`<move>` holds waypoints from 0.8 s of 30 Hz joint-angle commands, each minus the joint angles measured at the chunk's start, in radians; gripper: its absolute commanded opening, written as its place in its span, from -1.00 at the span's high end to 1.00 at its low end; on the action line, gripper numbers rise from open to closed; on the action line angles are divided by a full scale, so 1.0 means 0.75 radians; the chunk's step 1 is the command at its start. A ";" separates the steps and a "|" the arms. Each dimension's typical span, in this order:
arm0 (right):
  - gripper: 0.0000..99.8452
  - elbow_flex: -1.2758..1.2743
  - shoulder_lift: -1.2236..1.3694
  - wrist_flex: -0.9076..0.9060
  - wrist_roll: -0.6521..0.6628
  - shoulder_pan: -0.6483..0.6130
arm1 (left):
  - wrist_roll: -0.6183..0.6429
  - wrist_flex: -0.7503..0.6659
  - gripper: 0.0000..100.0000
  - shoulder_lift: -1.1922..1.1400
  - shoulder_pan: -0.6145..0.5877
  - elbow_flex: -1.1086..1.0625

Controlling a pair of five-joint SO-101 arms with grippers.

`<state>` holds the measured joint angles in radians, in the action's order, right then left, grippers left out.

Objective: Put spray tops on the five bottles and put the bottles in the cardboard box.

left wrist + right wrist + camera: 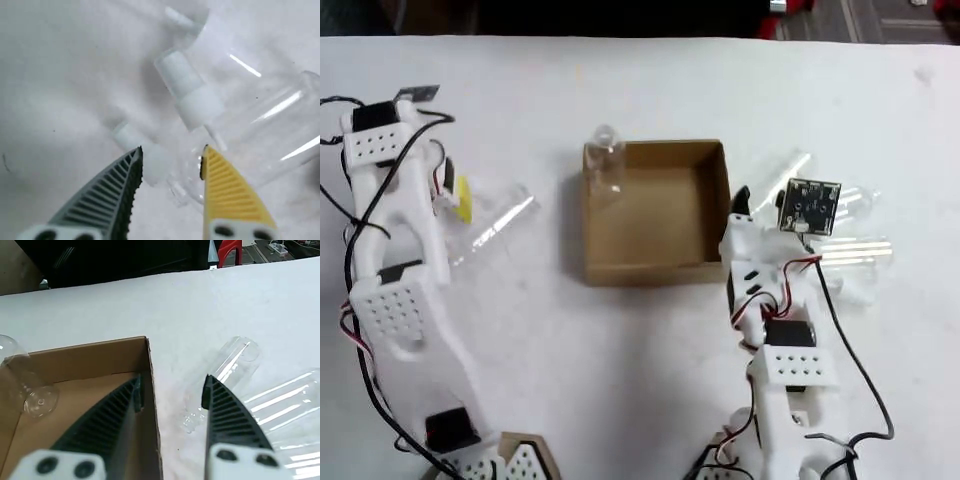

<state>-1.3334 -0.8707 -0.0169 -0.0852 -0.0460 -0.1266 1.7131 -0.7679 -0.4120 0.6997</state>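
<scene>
Spray tops (192,95) by the left claw (171,156)
Claw's spread open at left of the high view, tops lying just past its tips.

white table (620,380) under bright light; dark room beyond its far edge, something red (231,249) there.

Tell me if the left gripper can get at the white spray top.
Probably yes: the open left gripper points at the spray top close ahead, though a clear bottle lies right beside it.
</scene>
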 commanded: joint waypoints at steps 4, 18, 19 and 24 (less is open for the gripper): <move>0.66 0.012 -0.001 0.026 -0.008 -0.009 | -0.061 0.094 0.64 -0.099 0.060 0.086; 0.66 0.012 -0.003 0.026 -0.008 -0.009 | -0.068 0.100 0.64 0.128 0.400 0.078; 0.66 0.012 -0.003 0.026 -0.008 -0.009 | -0.070 0.102 0.64 0.165 0.394 0.068; 0.66 0.012 -0.005 0.026 -0.008 -0.009 | -0.217 0.104 0.64 0.498 0.318 -0.094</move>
<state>-1.3334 -0.8707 -0.0169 -0.0852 -0.0476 -0.1695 1.7745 -0.6421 -0.1389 0.6905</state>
